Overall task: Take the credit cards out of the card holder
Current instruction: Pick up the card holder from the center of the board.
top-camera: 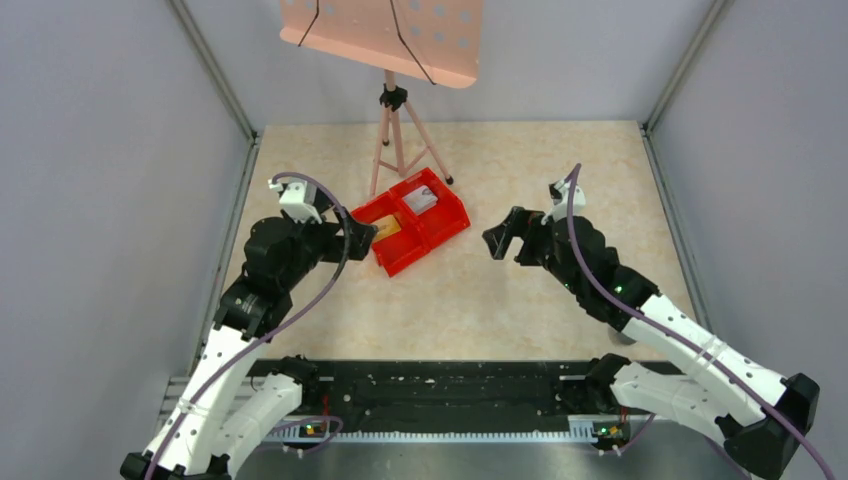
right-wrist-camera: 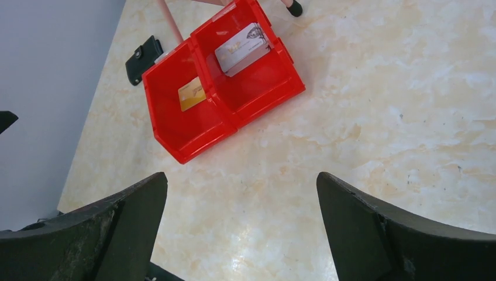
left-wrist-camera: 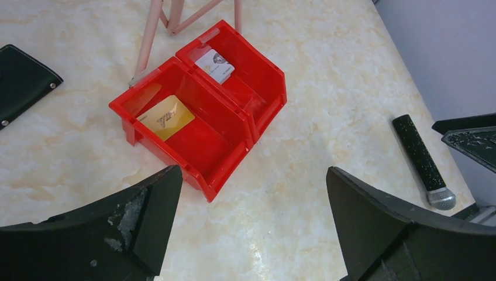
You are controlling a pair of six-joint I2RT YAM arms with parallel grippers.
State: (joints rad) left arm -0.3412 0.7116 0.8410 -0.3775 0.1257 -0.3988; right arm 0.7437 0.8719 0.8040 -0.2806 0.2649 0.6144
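On beige marbled tabletop [left-wrist-camera: 327, 76], red two-compartment bin [left-wrist-camera: 270, 96]: gold card [left-wrist-camera: 166, 117] leaning in one compartment, pale card [left-wrist-camera: 214, 65] in other. Black card holder [left-wrist-camera: 23, 82] lies flat on table, apart from bin. Left gripper [left-wrist-camera: 251, 193] and right gripper [right-wrist-camera: 240, 193] both spread wide, empty, above table near bin.

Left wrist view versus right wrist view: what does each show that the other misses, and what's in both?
Only the left wrist: a black stick with a silvery tip. Only the right wrist: a black foot of the stand. Both: the red bin, a gold card in one compartment, a pale card in the other, and the black card holder lying outside it.
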